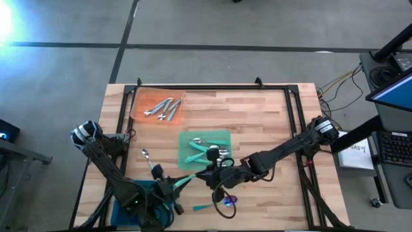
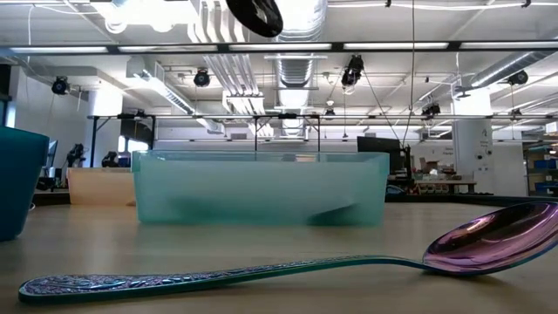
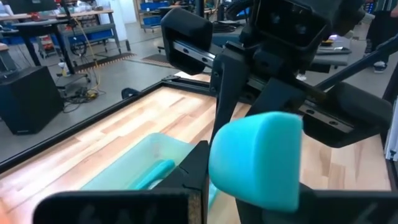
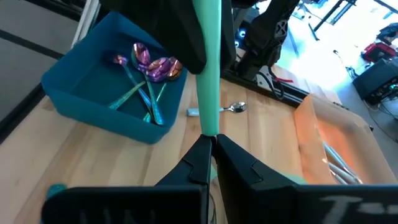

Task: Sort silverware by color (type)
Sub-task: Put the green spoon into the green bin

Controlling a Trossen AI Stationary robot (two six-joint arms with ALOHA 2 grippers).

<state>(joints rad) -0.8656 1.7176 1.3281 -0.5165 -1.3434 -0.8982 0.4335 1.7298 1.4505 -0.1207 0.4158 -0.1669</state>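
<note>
A light wooden table (image 1: 257, 116) with a black frame fills the middle of the high view. On it, toward the upper left, lies an orange tray (image 1: 143, 102); a green tray (image 1: 187, 143) sits at centre, and a blue bin (image 1: 122, 209) stands at the lower left edge. At the right edge of the frame are a keyboard (image 1: 394, 147), a sheet of paper (image 1: 356, 153) and a laptop screen (image 1: 394, 96) on a side desk.

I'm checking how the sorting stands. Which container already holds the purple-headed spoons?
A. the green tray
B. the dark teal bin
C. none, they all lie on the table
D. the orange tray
B: in the right wrist view several purple-headed spoons lie together inside the dark teal bin, while the orange tray holds only silver pieces.
</note>
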